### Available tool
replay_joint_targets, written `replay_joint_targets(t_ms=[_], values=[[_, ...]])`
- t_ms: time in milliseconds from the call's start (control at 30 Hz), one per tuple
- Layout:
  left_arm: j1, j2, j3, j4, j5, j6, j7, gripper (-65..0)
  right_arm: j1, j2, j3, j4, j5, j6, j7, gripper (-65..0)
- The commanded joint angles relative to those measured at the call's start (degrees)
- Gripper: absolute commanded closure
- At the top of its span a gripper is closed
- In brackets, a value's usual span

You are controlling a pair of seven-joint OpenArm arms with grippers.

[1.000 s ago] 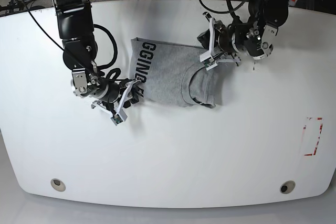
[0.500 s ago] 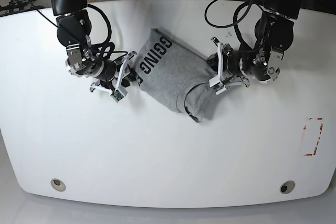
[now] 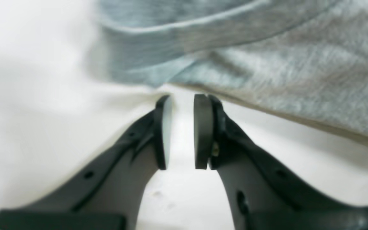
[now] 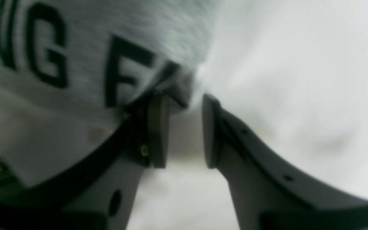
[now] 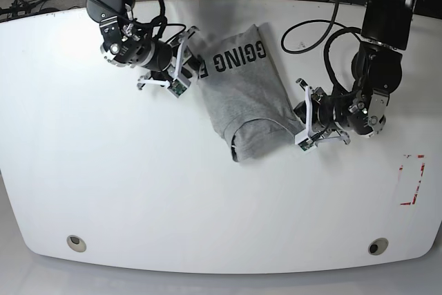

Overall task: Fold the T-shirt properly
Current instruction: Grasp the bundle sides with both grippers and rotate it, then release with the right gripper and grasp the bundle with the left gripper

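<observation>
while the folded t-shirt is held above the white table, the left gripper reaches low toward its edge, slightly parted and empty, and the right gripper pinches its lettered corner.

White worktop, glossy, rounded at the corners. Held above it toward the far edge, near the middle, is the T-shirt, folded into a compact grey bundle, black letters "GGING" reading along its far end, a rolled fold at its near end. Near the right edge, a small rectangle marked out in red tape. Two round fittings are set into the worktop along the near edge: a pale one by the left corner, a dark one by the right corner.
</observation>
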Motion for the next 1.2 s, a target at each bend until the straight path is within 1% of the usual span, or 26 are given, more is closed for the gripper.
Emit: replay_joint_targets(t_ms=[0, 67, 133, 200, 267, 400, 467, 500, 600, 667, 733, 800, 867, 900, 1000, 1100, 1167], values=[[-1.43, -0.94, -0.29, 3.4, -0.75, -0.07, -0.49, -11.4, 0.52, -1.29, 0.2, 2.96, 0.63, 0.32, -1.11, -16.0], [-1.08, -1.38, -0.38, 6.04, -0.75, -0.07, -0.22, -11.4, 0.17, -2.96, 0.11, 3.93, 0.63, 0.32, -3.22, -16.0], [-0.9, -1.65, -0.38, 8.32, -0.75, -0.07, -0.22, -11.4, -0.01, -4.1, -0.06, 4.28, 0.63, 0.32, -4.01, -16.0], [0.06, -1.65, -0.38, 10.08, -0.75, -0.07, -0.22, -11.4, 0.08, -4.54, -1.73, 4.81, 0.63, 0.32, -4.01, -16.0], [1.03, -1.47, -0.38, 11.67, -0.75, -0.07, -0.22, -11.4, 0.17, -4.28, -4.02, 4.81, 0.63, 0.32, -4.1, -16.0], [2.79, 2.22, -1.17, 14.21, -0.75, 0.02, -0.22, -11.4, 0.79, -4.28, -8.59, 4.9, 0.63, 0.32, -4.36, -16.0], [4.63, 4.86, -3.11, 15.18, -0.67, 0.19, -0.22, -11.5, 0.96, -3.75, -10.7, 4.9, 0.63, 0.32, -4.36, -16.0], [5.16, 5.83, -3.9, 15.27, -0.58, 0.28, -0.22, -11.5, 0.96, -3.31, -10.88, 4.9, 0.63, 0.32, -4.36, -16.0], [7.27, 10.4, -7.06, 15.27, -0.49, 0.46, -0.4, -11.7, 0.96, -3.05, -8.68, 4.9, 0.63, 0.32, -4.36, -15.9], [8.59, 13.21, -8.56, 15.27, -0.4, 2.39, -0.57, -13.3, 0.96, -2.96, -7.19, 4.9, 0.63, 0.32, -4.36, -15.9], [10.26, 15.76, -8.73, 15.8, 1.44, 8.11, -1.28, -18.6, 0.96, -2.61, -6.22, 4.9, 0.63, 0.32, -4.36, -15.9], [11.32, 16.81, -7.94, 17.03, 3.91, 11.45, -3.65, -21.7, 1.05, -2.52, -5.16, 4.9, 0.63, 0.32, -4.36, -15.9], [14.04, 18.05, -4.95, 18.08, 7.77, 14.52, -8.05, -25.8, 1.05, -2.52, -2.88, 4.9, 0.63, 0.58, -4.36, -15.9], [15.36, 18.57, -3.63, 18.08, 9.97, 15.49, -9.36, -27.6, 1.05, -2.52, -1.73, 4.9, 0.63, 0.76, -4.36, -15.9], [18.0, 20.42, -1.26, 18.08, 15.69, 18.13, -12.71, -30.3, 1.05, -2.52, 1.25, 4.9, 0.63, 0.85, -4.36, -15.9], [20.63, 21.74, -0.38, 17.99, 21.14, 21.38, -16.75, -30.4, 2.02, -2.52, 4.16, 4.81, 0.89, 0.85, -4.36, -15.9], [22.92, 21.83, -0.29, 17.99, 23.6, 23.14, -19.39, -30.6, 2.02, -2.52, 5.74, 4.81, 0.81, 0.93, -4.36, -15.9]])
